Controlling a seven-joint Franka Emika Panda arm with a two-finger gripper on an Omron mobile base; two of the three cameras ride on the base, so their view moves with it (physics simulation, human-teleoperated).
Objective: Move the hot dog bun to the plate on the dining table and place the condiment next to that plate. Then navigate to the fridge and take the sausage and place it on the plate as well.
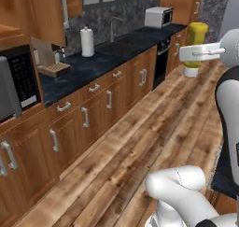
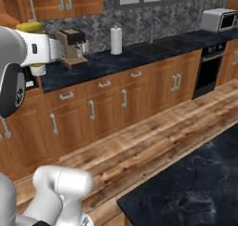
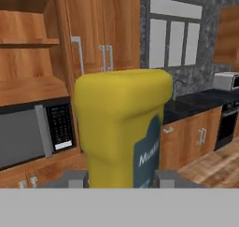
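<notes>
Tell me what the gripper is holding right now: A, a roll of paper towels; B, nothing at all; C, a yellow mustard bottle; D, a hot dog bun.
C: in the hand view the gripper is closed on a yellow mustard bottle, one finger on each side of it, and the left base view shows that bottle carried in the air above the floor.

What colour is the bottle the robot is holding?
The mustard bottle is yellow with a dark label, clearest in the hand view.

At the upper left of my left base view, a white paper towel roll (image 1: 87,42) stands upright on the dark stone counter (image 1: 88,67), near a coffee machine (image 1: 50,62). A white microwave (image 1: 158,17) sits farther along, top centre. Brown wooden cabinets (image 1: 84,121) with silver handles line the plank floor (image 1: 154,137).
</notes>
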